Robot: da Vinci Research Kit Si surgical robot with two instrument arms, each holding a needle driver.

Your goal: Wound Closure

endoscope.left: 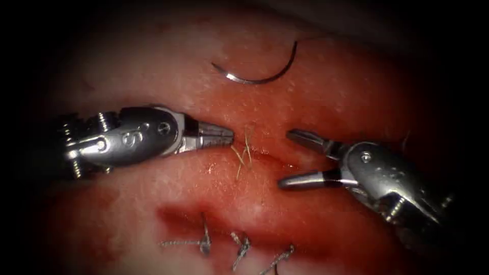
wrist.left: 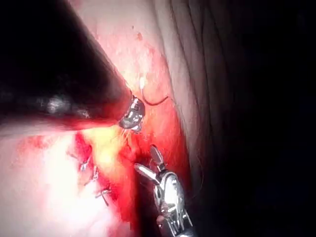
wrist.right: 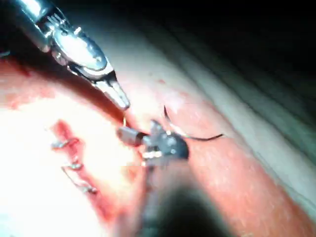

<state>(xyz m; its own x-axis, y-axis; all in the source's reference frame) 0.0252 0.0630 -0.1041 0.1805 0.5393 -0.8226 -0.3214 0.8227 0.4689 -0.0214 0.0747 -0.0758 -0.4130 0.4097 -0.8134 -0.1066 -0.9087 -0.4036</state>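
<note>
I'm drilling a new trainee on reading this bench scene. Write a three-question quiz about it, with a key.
1. True or false: the needle is held by the right pincer.
2. The left pincer's jaws are: A) shut, B) wide open.
3. Fill in: the needle lies free on the ___.

Key
1. False: it lies loose beyond the cut, and the right pincer's open jaws hold nothing.
2. A. They are shut beside the pale thread ends at the cut; whether they grip thread is unclear.
3. tissue.
</note>
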